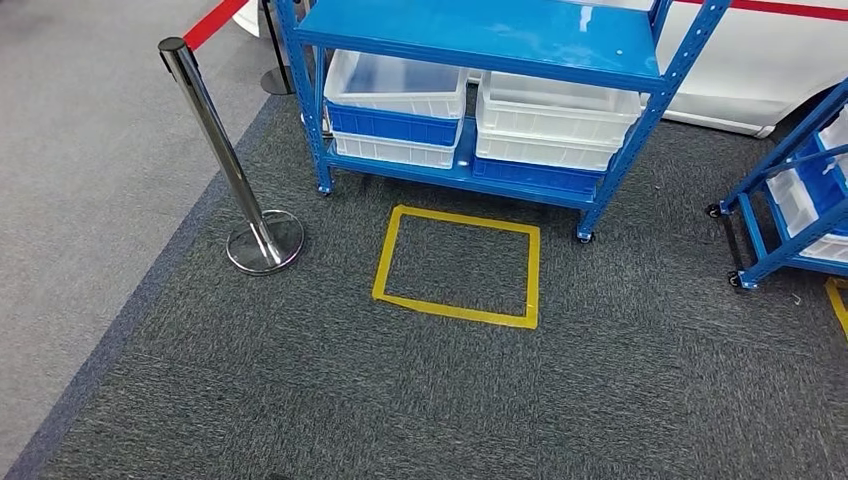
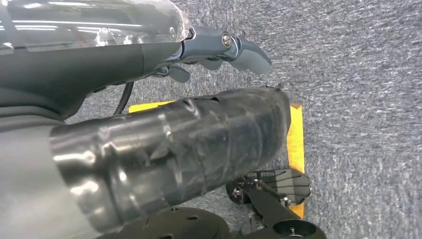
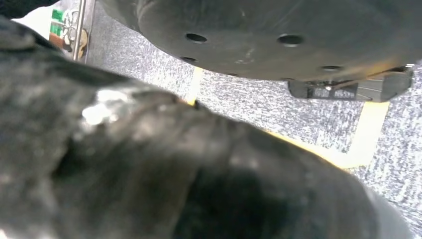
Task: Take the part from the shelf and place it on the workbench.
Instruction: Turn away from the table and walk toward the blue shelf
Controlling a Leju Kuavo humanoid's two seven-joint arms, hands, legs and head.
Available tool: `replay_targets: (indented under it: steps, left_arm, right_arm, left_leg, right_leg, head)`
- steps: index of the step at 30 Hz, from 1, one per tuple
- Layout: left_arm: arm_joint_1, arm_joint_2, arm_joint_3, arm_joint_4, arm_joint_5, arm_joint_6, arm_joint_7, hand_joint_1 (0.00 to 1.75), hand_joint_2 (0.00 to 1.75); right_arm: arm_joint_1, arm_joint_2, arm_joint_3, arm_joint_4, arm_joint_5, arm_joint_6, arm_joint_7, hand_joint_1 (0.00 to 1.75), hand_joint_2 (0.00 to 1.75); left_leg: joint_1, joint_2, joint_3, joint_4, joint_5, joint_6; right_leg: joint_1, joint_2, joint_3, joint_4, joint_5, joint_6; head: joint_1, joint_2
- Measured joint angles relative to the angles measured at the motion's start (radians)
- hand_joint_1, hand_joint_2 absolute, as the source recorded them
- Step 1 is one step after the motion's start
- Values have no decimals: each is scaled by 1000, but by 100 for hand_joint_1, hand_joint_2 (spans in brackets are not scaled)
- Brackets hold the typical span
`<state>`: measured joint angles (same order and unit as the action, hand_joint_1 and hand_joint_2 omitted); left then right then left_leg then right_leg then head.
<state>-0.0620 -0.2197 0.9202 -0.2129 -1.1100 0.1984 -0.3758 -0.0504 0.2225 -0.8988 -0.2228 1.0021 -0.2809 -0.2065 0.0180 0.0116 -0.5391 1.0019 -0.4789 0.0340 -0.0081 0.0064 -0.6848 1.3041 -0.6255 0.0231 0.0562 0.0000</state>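
Part not identifiable at this moment; by judgement it lies in one of the bins on the shelf ahead, well apart from both hands. Left hand (image 2: 224, 47) hangs over the carpet (image 1: 300, 400) with nothing in it; its fingers are spread open. Right hand (image 3: 149, 164) is a dark blur close to the lens, and its state cannot be told. On the carpet between robot and shelf lies a yellow tape square (image 1: 455, 311), likely the standing mark. Beyond it stands the blue shelf (image 1: 480, 35), with a left bin (image 1: 395, 85) and a right bin (image 1: 555, 105) side by side on its lower level, each stacked on other bins. A metal post (image 1: 215, 130) stands near the shelf's left corner.

Risks: stopping short of or askew to the square would leave the bins out of reach. The top board overhangs the bins, so a high reach could strike it. The translucent walls hide the contents, so a hand could pick the wrong bin.
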Motion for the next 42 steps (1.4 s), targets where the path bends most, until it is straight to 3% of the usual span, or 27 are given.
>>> replay_targets:
  steps: [1,2,3,5,7,10,12,14,15,16,18,20,21,25,27,29,30,31,32,33,35,36,38,40,42]
  left_arm:
    - [0,0,0,0,0,0,0,0,0]
    - [1,0,0,0,0,0,0,0,0]
    - [1,0,0,0,0,0,0,0,0]
    - [0,-1,0,0,0,0,0,0,0]
    - [-2,-1,0,0,0,0,0,0,0]
    - [-4,-1,0,0,0,0,0,0,0]
    - [-4,0,0,0,0,0,1,0,0]
    - [-2,0,0,0,0,0,1,0,0]
    - [-1,0,0,0,0,0,1,0,0]
    - [0,0,0,0,0,0,2,0,0]
    - [1,0,0,0,0,0,2,0,0]
    - [1,0,0,0,0,0,2,0,0]
    - [0,0,1,0,0,0,2,0,0]
    - [0,0,1,0,0,1,3,0,0]
    - [-1,0,2,0,1,1,3,0,0]
    - [-2,-1,3,0,3,1,4,0,0]
    - [-1,-1,4,0,4,1,4,0,0]
    - [-1,-1,5,0,4,1,4,0,0]
    - [0,-1,7,0,5,1,5,0,0]
    - [0,-1,8,0,5,2,5,0,0]
    - [0,-2,8,0,5,3,6,0,0]
    - [0,-2,9,0,5,8,8,0,0]
    - [-3,-3,12,0,5,27,16,0,0]
    - [-5,-4,15,0,5,49,26,0,0]
    - [-7,-4,17,0,5,62,33,0,0]
  right_arm:
    - [1,0,0,0,0,0,0,0,0]
    - [1,0,0,0,0,0,0,0,0]
    - [1,-1,0,0,0,0,0,0,0]
    - [0,-1,0,0,0,0,0,0,0]
    - [-1,-1,0,0,0,0,0,0,0]
    - [0,-1,0,0,0,1,2,0,0]
    - [0,-1,0,0,0,1,3,0,0]
    - [0,-1,0,1,0,2,4,0,0]
    - [0,-1,0,1,0,3,5,0,0]
    - [1,-1,0,1,0,3,6,0,0]
    - [1,-1,0,1,1,4,8,0,0]
    - [0,-1,0,2,2,5,8,0,0]
    - [0,-1,0,2,2,5,8,0,0]
    - [-1,-1,-1,2,3,4,8,0,0]
    - [-1,-1,-1,2,3,4,8,0,0]
    - [-1,-1,-1,2,4,4,8,0,0]
    - [0,-1,-1,2,4,4,8,0,0]
    - [0,-1,-1,2,4,4,8,0,0]
    - [1,-1,-1,2,4,4,8,0,0]
    - [1,-2,-1,2,4,4,8,0,0]
    - [1,-2,-1,2,4,4,8,0,0]
    - [1,-2,-1,2,5,4,8,0,0]
    - [0,-2,-1,2,7,3,8,0,0]
    - [1,-2,-1,2,8,4,8,0,0]
    - [1,-1,-1,2,5,7,8,0,0]
  left_leg:
    - [0,0,2,1,-2,-1]
    - [1,-1,5,2,-4,-3]
    - [1,-1,9,2,-7,-6]
    - [-2,-1,13,4,-14,-17]
    - [-5,0,13,3,-17,-29]
    - [-2,-1,12,20,-33,-45]
    - [0,-3,-31,111,-88,-51]
    - [0,-3,-98,243,-145,-54]
    - [0,-3,-120,282,-150,-55]
    - [0,-3,-125,285,-136,-55]
    - [0,-3,-80,181,-62,-49]
    - [-3,-5,-27,60,-14,-41]
    - [-5,-5,-14,30,-7,-38]
    - [-3,-5,-6,11,-3,-17]
    - [1,-4,-2,3,1,-7]
    - [0,-2,-2,3,-1,-2]
    - [0,-2,-1,4,-3,-2]
    - [0,-2,1,4,-5,-2]
    - [0,-2,4,4,-7,-3]
    - [0,-3,10,5,-10,-6]
    - [-1,-4,18,5,-18,-14]
    - [-2,-3,20,5,-21,-20]
    - [-3,-2,23,2,-23,-31]
    - [-2,-3,27,2,-28,-42]
    - [-2,-4,5,55,-65,-50]
  right_leg:
    - [-3,-1,0,-8,21,2]
    - [-5,-2,21,-57,59,2]
    - [-7,-3,56,-133,99,1]
    - [-2,-6,111,-250,141,-7]
    - [4,-6,123,-277,139,-16]
    - [-1,-5,128,-288,144,-36]
    - [-3,-6,130,-294,146,-48]
    - [0,-6,130,-293,144,-53]
    - [1,-6,130,-292,143,-54]
    - [2,-5,131,-290,141,-55]
    - [3,-2,135,-285,135,-52]
    - [6,0,137,-277,127,-44]
    - [8,0,137,-275,125,-39]
    - [7,-1,137,-267,115,-19]
    - [4,-1,103,-193,69,-11]
    - [1,-2,34,-60,11,-5]
    - [-1,-2,8,-12,0,-3]
    - [-2,-2,-2,-1,11,-1]
    - [-4,-2,7,-27,38,-2]
    - [-5,-3,36,-92,81,-4]
    - [-2,-5,97,-222,134,-10]
    - [1,-5,116,-262,145,-14]
    - [7,-4,121,-274,140,-22]
    - [4,-3,124,-280,142,-33]
    - [-1,-4,129,-290,145,-46]
  head:
    - [0,0]
    - [0,0]
    - [0,0]
    - [0,0]
    - [-1,0]
    - [-1,0]
    - [-2,0]
    - [-3,0]
    - [-3,0]
    - [-3,0]
    - [-3,0]
    - [-3,0]
    - [-2,0]
    - [-2,0]
    - [0,0]
    - [0,0]
    - [0,0]
    - [0,0]
    - [0,0]
    - [0,0]
    - [0,0]
    - [0,0]
    - [-1,0]
    - [-1,0]
    - [-1,0]
